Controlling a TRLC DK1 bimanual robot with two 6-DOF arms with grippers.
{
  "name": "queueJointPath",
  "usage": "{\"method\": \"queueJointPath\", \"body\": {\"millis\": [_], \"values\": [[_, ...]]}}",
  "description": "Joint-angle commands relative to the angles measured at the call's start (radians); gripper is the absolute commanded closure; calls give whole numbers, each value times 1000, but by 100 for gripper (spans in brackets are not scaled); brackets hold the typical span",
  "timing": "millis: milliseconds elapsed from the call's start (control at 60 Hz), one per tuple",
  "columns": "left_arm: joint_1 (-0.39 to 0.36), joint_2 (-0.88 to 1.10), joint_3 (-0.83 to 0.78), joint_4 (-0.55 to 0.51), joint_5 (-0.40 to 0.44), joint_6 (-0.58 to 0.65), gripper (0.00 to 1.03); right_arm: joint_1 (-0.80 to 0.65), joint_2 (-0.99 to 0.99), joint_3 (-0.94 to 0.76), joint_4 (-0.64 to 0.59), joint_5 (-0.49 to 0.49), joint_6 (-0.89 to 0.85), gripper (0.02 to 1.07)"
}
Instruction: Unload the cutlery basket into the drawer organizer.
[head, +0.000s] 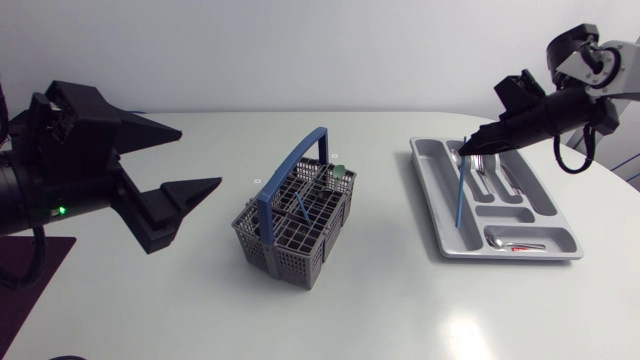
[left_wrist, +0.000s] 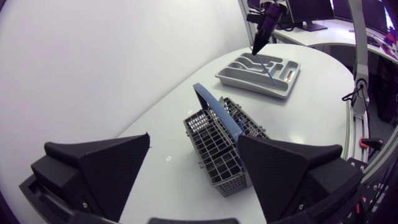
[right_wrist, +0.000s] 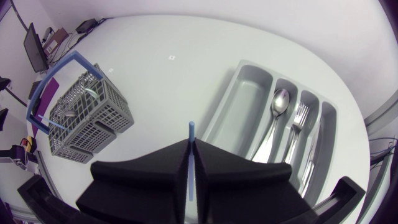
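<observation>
The right arm (head: 560, 105) comes in from the side and is poised over the grey organizer tray (head: 447, 238), which lies flat on the white worktop (head: 380, 300). The right jaws are closed narrowly on the upper end of a thin blue stick (head: 460, 190), gripping it from both sides. The stick hangs down steeply over the tray's long outer compartment. Whether its lower tip touches the tray floor cannot be told.

In the tray's narrower compartments lie a spoon (right_wrist: 280, 102), beside it a fork (right_wrist: 300, 118), and next to that a third silver piece (head: 510, 182) too indistinct to name. A small silver item (head: 517, 245) rests in the crosswise compartment at the tray's near end.

The cutlery basket (head: 300, 250), a grey mesh box with a blue arched handle (head: 290, 170) standing upright, sits near the middle of the worktop, well apart from the tray. A second blue stick (head: 300, 205) leans inside one of its cells, and something small and pale green (head: 338, 170) shows at its far corner.

The left arm (head: 60, 170) is well to the side of the basket, above the worktop. The left jaws are spread wide and hold nothing; in the left wrist view the basket lies ahead of them, not between them.
</observation>
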Motion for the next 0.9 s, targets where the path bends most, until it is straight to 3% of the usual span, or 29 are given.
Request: {"method": "queueJointPath", "body": {"millis": [0,567,633,717,767,883], "values": [[-4,-8,-37,-1,-2,2,5,-4,50,16,-17,19,39,101],[-9,-2,-46,12,-2,0,5,-1,400,205,-7,97,144,100],[-10,-2,-46,10,-2,0,5,3,413,215,7,106,156,83],[-9,-2,-46,9,-2,0,5,7,380,192,41,131,159,49],[-9,-2,-44,9,-2,0,5,12,323,159,76,140,159,35],[-3,-8,-49,9,-3,2,5,41,128,37,171,140,131,23]]}}
